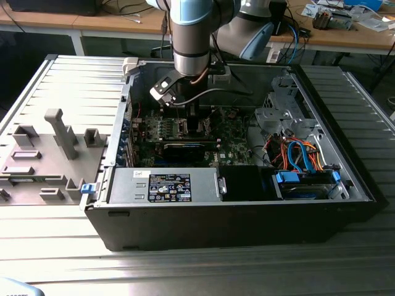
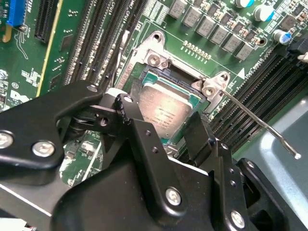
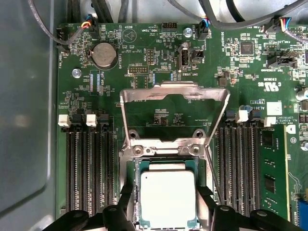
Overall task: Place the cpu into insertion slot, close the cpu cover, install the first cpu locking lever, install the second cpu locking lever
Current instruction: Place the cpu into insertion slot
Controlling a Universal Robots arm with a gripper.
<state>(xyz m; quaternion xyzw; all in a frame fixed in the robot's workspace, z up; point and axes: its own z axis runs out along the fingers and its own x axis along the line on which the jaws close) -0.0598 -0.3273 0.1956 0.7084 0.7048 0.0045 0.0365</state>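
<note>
The cpu (image 3: 167, 197), a small square chip with a dull silver top, lies level in the insertion slot (image 3: 166, 161) on the green motherboard (image 3: 144, 72). My gripper (image 3: 166, 199) is low over the socket. One black fingertip (image 3: 127, 195) sits at each of two opposite sides of the chip, but the gripper is not yet shut on it. In the second wrist view the cpu (image 2: 166, 113) shows between the same fingers (image 2: 126, 108). The cpu cover (image 3: 173, 94), a thin silvery frame, stands swung up and open beyond the socket. A thin wire locking lever (image 2: 260, 122) sticks out unlatched. In the exterior view the gripper (image 1: 179, 105) is down inside the case.
Rows of long black memory slots (image 3: 89, 168) flank the socket on both sides. The open black computer case (image 1: 247, 209) holds a power supply (image 1: 163, 185), a drive bay with coloured cables (image 1: 302, 157) and a long black expansion card (image 1: 185, 148). A grey fixture plate (image 1: 43, 154) lies at the exterior view's left.
</note>
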